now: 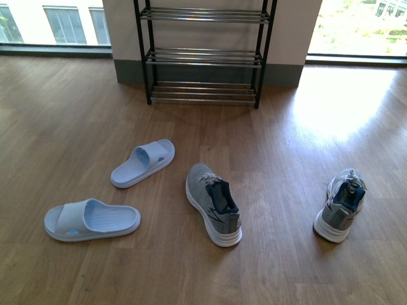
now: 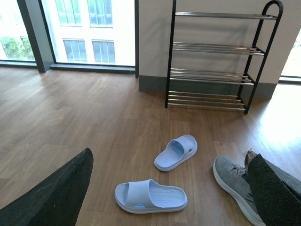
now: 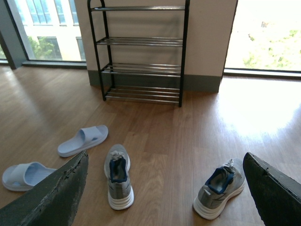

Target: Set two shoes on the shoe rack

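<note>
Two grey sneakers wait on a wood floor [image 1: 286,267], well short of the shoe rack [image 1: 203,58] standing against the wall between two windows. The middle sneaker [image 1: 213,206] lies at a slant with its toe toward the rack. The right sneaker [image 1: 342,206] sits well apart from it, near the edge of the front view. Neither touches the rack, whose visible tiers are bare.

The left gripper [image 2: 170,155] and the right gripper [image 3: 165,154] both hang above the floor with fingers spread wide, holding nothing.

The likeliest slip is a wrong pick. Two pale blue slippers, the far slipper [image 1: 143,163] and the near slipper [image 1: 92,219], lie on the left arm's side, and the far one rests just beside the middle sneaker's toe. A reach there could nudge or catch it. The knit uppers look soft and may fold under a pinch, letting a shoe swing by its heavy white sole. The tiers are thin shiny bars with gaps between, so a shoe set down tilted could rock or slide off the front. The tiers also sit close together, and a heel carried high could strike the tier above.

Room is generous. Bare floor runs from both sneakers to the rack, and its front is open. The black side posts narrow the entry, and the wall closes the back.
</note>
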Controlling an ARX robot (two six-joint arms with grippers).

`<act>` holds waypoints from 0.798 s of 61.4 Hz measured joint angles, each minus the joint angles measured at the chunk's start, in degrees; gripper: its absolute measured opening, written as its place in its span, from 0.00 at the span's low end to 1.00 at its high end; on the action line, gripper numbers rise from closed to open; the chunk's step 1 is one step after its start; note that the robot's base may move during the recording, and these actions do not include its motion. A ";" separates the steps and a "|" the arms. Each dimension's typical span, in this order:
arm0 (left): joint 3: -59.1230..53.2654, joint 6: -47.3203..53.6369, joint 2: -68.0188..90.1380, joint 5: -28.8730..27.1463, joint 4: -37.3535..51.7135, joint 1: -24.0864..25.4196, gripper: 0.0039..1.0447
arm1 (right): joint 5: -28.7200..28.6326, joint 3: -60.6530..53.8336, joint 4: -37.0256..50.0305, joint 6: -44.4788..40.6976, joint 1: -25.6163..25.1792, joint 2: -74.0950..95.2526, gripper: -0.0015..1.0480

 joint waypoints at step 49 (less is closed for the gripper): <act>0.00 0.00 0.00 0.00 0.00 0.00 0.91 | 0.00 0.00 0.00 0.00 0.00 0.00 0.91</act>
